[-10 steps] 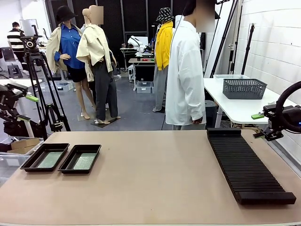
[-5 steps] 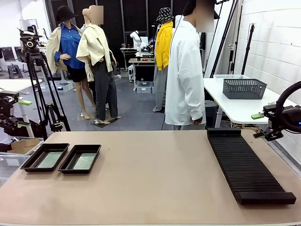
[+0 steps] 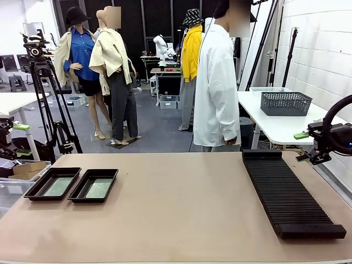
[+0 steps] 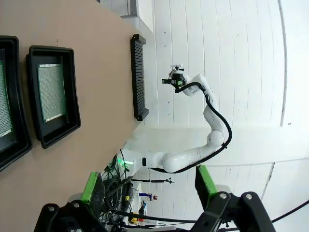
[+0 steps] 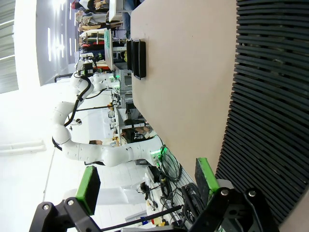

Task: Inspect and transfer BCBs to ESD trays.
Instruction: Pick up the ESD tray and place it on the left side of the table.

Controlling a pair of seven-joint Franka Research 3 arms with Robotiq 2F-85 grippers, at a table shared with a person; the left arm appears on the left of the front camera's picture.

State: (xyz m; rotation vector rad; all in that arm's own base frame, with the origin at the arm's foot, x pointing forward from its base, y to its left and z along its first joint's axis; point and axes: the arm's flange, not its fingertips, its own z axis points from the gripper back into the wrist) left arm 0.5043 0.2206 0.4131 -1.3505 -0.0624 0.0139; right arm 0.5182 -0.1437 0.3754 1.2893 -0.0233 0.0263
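Observation:
Two black ESD trays (image 3: pixel 33 190) (image 3: pixel 77 192) sit side by side at the table's far left. A green BCB lies flat in each (image 3: pixel 58 187) (image 3: pixel 99 188). In the left wrist view the same trays (image 4: pixel 71 96) (image 4: pixel 17 96) show from above, with a BCB (image 4: pixel 50 92) in the nearer one. My left gripper (image 3: pixel 20 141) (image 4: pixel 148 183) hangs open and holds nothing, off the table's left edge. At the far right, beside the table, my right gripper (image 3: pixel 302 147) (image 5: pixel 147 182) is open with nothing in it too.
A long black ribbed rack (image 3: pixel 289 192) (image 5: pixel 270 96) (image 4: pixel 139 77) lies along the table's right side. A person in a white coat (image 3: pixel 217 82) stands side-on at the far edge. A camera tripod (image 3: pixel 47 93) stands beyond the left corner.
My left gripper has drifted down and to the left, toward the picture's edge. The right arm, the trays and the person have not moved.

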